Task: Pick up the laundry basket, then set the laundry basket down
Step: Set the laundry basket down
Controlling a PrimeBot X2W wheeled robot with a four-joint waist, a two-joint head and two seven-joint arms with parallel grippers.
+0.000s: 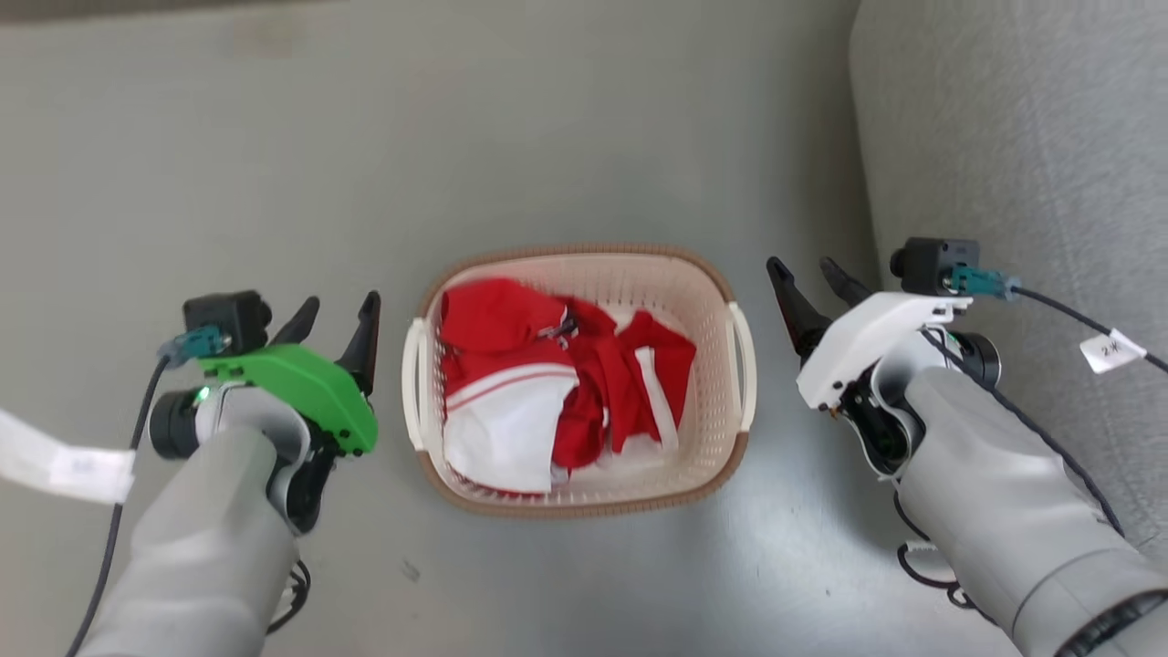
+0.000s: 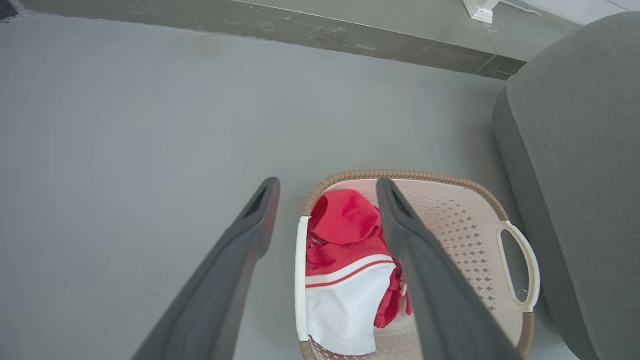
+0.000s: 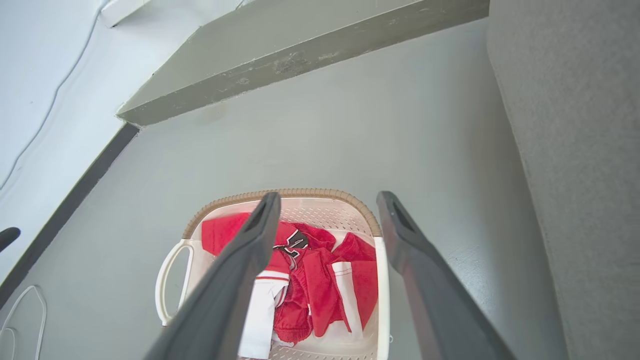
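Both spread apart, left gripper (image 1: 343, 306) and right gripper (image 1: 801, 266) flank the cream-white perforated plastic laundry basket (image 1: 584, 248) (2 white handles (image 1: 412, 383)); uneven grips could tilt it.

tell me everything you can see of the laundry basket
The laundry basket is cream-white perforated plastic, rounded-rectangular, with a brown woven-look rim and white loop handles on its two sides. It sits upright on the grey floor, holding crumpled red and white clothes. The open left gripper and open right gripper flank it, neither touching it.
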